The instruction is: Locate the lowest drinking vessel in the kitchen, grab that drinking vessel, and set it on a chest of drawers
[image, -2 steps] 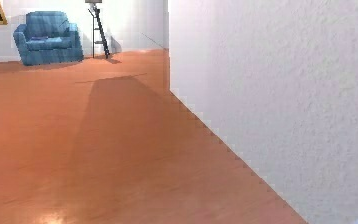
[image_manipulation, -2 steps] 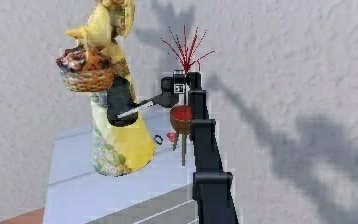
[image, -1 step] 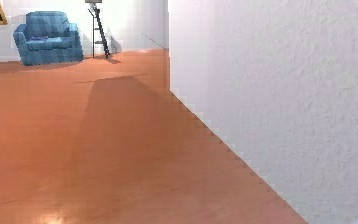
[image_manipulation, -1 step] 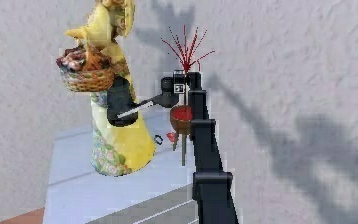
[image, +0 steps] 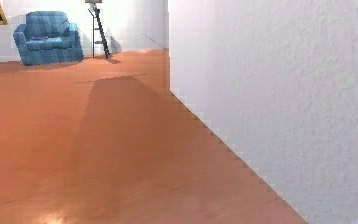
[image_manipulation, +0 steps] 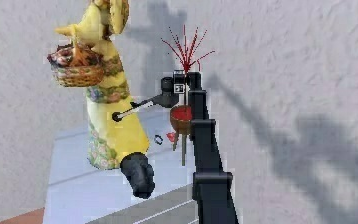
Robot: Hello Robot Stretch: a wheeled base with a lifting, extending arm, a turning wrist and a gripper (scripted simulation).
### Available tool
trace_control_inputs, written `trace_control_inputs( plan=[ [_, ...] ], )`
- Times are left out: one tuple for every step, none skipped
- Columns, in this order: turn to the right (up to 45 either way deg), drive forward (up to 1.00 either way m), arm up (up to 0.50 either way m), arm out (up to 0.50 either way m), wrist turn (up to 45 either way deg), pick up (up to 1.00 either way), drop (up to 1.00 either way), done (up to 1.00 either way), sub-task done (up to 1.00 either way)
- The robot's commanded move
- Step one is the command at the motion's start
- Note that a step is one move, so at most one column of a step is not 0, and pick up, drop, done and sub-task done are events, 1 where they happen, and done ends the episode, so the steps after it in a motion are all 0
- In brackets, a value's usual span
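Dark-red cup-shaped vessel (image_manipulation: pixel 182 120) shows against the arm (image_manipulation: pixel 212 190), toward the arm side view's right of our pincer (image_manipulation: pixel 118 116), whose tips cross the yellow statue (image_manipulation: pixel 107 90) on the pale top (image_manipulation: pixel 77 190); we cannot tell whether it grasps anything.

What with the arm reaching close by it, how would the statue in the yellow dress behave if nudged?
The statue stands tall on a small base, so it would probably tip rather than slide. Its basket juts to one side, likely biasing a fall that way. It looks rigid and glossy, so perhaps brittle.
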Motion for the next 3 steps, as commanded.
trace_control_inputs(
  plan=[
    [0.0, 0.0, 0.1, 0.0, 0.0, 0.0, 0.0, 0.0, 0.0],
    [0.0, 0.0, 0.0, -0.08, 0.0, 0.0, 0.0, 0.0, 0.0],
    [0.0, 0.0, 0.0, 0.0, 0.0, 0.0, 0.0, 1.0, 0.0]
  ],
)
